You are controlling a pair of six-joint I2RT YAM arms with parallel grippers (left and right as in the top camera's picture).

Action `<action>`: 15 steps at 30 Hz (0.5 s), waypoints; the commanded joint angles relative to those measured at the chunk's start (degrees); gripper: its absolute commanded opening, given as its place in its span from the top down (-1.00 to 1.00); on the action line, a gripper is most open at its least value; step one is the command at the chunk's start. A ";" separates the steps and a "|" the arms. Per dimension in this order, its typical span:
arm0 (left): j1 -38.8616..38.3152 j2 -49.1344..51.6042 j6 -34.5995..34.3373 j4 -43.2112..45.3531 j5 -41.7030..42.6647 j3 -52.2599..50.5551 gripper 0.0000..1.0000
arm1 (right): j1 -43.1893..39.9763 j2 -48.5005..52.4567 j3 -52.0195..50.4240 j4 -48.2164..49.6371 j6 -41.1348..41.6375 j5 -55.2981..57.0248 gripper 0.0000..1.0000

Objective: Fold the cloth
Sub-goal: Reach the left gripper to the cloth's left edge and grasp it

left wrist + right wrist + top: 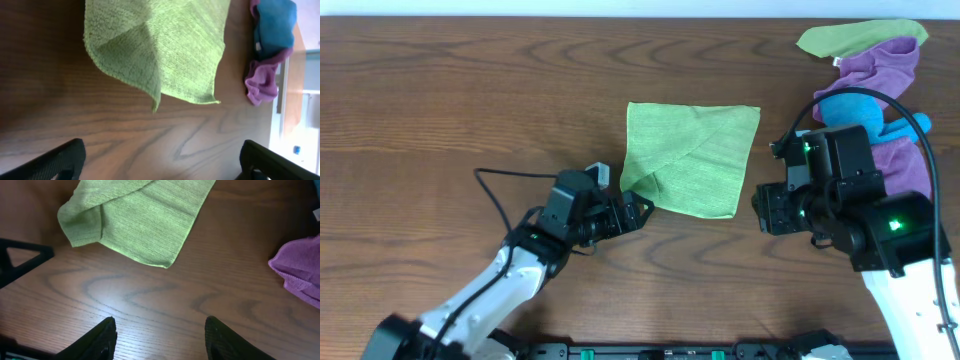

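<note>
A green cloth (692,155) lies flat on the wooden table, with its front left corner folded over onto itself. It also shows in the left wrist view (160,47) and in the right wrist view (135,215). My left gripper (638,212) is open and empty, just in front of the cloth's folded left corner; its fingers frame bare wood (160,160). My right gripper (760,210) is open and empty, to the right of the cloth's front right corner, over bare table (160,335).
A pile of other cloths sits at the back right: a purple one (885,70), a blue one (860,110) and a green one (850,38). The purple cloth also shows in the right wrist view (300,272). A black cable (495,195) loops behind the left arm.
</note>
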 commanded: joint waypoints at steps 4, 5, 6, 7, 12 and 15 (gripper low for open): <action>-0.37 5.92 -4.44 3.54 0.68 2.23 -0.59 | -0.37 0.07 0.87 0.26 1.05 0.22 -0.14; -0.37 6.82 -4.98 4.04 0.72 2.69 -0.54 | -0.37 0.07 0.87 0.35 1.05 0.22 -0.14; -0.37 7.48 -5.70 4.28 0.72 3.10 -0.53 | -0.37 0.07 0.90 0.46 1.05 0.22 -0.13; -0.39 8.24 -6.19 4.52 0.81 3.67 -0.53 | -0.37 0.07 0.87 0.55 1.05 0.22 -0.13; -0.39 10.73 -7.28 4.44 2.21 6.12 -0.41 | -0.37 0.07 0.87 0.94 1.03 0.22 -0.12; -0.39 11.76 -7.48 4.48 2.21 6.95 -0.36 | -0.37 0.07 0.87 0.94 1.03 0.24 -0.11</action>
